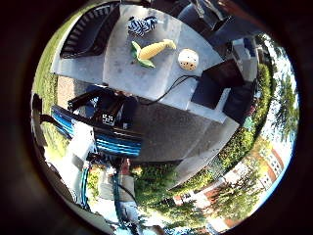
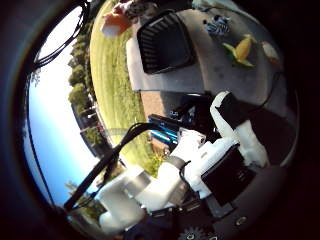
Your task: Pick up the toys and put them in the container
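Observation:
A grey table [image 1: 117,69] stands outdoors, far from the palm. On it lie a yellow, green-leaved corn toy [image 1: 152,51], a striped zebra toy [image 1: 144,24] and a pale round toy [image 1: 188,60]. A black mesh basket [image 1: 93,29] stands at one end of the table, beside the toys. The thumb side view shows the basket [image 2: 165,42], the corn toy [image 2: 240,50] and the zebra toy [image 2: 217,25]. My right hand [image 2: 200,160] is high above the table, away from the toys, with white and black fingers relaxed and nothing between them.
Black chairs [image 1: 220,88] stand along one side of the table. The arm's blue and black base [image 1: 103,127] sits on the paving beside the table. Grass [image 2: 115,80] borders the paving, and an orange object [image 2: 118,20] shows beyond the basket.

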`<control>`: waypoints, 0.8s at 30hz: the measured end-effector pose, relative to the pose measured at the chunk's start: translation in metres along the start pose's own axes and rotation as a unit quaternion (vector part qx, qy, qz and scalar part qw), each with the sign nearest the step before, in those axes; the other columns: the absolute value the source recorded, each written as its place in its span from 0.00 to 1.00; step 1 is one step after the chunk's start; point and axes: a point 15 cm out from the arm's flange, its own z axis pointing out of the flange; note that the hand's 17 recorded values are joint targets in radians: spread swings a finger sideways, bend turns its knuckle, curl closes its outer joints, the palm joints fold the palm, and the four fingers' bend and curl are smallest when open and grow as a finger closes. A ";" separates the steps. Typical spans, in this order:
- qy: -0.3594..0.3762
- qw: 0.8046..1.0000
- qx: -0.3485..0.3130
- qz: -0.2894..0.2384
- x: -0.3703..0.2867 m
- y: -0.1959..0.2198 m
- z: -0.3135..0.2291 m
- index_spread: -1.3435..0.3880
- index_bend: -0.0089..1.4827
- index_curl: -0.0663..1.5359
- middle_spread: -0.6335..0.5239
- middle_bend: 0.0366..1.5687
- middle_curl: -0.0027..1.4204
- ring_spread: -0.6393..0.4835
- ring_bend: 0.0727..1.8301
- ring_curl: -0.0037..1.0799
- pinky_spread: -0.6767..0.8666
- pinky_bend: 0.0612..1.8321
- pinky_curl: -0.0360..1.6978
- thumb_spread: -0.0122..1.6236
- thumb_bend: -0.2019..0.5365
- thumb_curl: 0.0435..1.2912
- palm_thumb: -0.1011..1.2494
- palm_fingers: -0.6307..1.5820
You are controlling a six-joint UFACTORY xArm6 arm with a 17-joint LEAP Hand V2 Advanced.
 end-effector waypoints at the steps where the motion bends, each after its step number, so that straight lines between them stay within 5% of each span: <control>1: 0.003 1.000 0.005 0.007 0.009 -0.003 -0.002 0.68 0.18 0.27 0.63 0.08 0.20 0.83 0.07 0.30 0.71 0.12 0.18 0.77 0.25 0.29 0.72 0.33; 12: 0.011 0.997 0.039 0.061 0.095 -0.052 -0.023 0.68 0.17 0.27 0.63 0.08 0.20 0.83 0.07 0.30 0.71 0.12 0.18 0.77 0.24 0.30 0.72 0.34; 24: 0.070 0.992 0.037 0.096 0.205 -0.112 0.024 0.71 0.10 0.23 0.62 0.09 0.21 0.82 0.11 0.32 0.71 0.15 0.19 0.73 0.22 0.28 0.56 0.35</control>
